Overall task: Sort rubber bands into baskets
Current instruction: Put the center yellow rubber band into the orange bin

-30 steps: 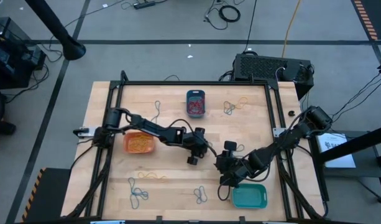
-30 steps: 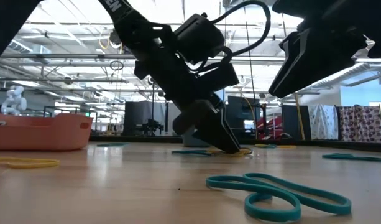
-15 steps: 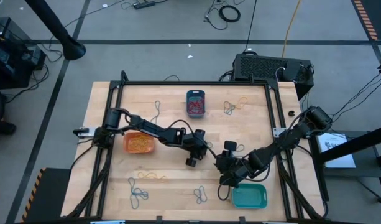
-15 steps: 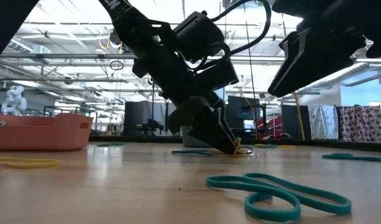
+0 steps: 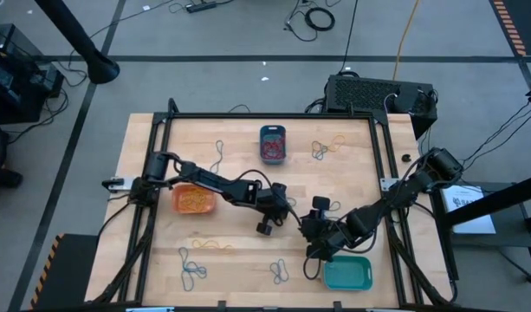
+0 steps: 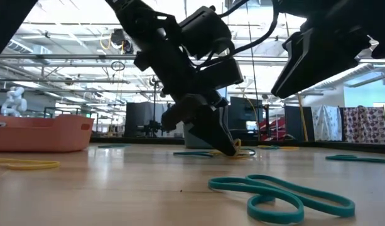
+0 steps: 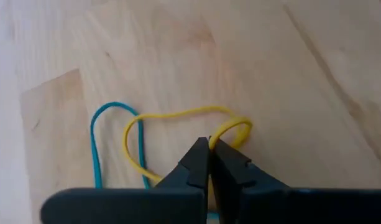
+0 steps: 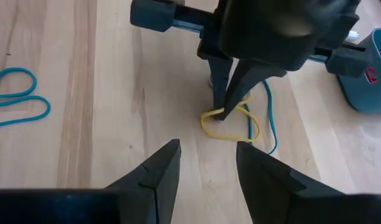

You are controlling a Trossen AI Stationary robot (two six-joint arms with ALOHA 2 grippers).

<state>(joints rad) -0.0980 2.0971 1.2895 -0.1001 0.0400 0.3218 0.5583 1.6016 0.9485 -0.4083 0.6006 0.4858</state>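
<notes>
Lying near the bench's front edge, a teal band [image 6: 283, 196] is seen in the low view. Mid-bench, a yellow band [image 7: 178, 121] is pinched in the closed left jaws [image 7: 209, 152], a blue band [image 7: 100, 140] beside it. The right jaws [image 8: 206, 165] are held open just right of them.

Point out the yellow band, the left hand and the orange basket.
yellow band [image 7: 171, 116]: left wrist view, top arc of the loop.
left hand [image 7: 209, 149]: left wrist view, between the fingertips.
orange basket [image 5: 176, 201]: high view, its left rim.
</notes>
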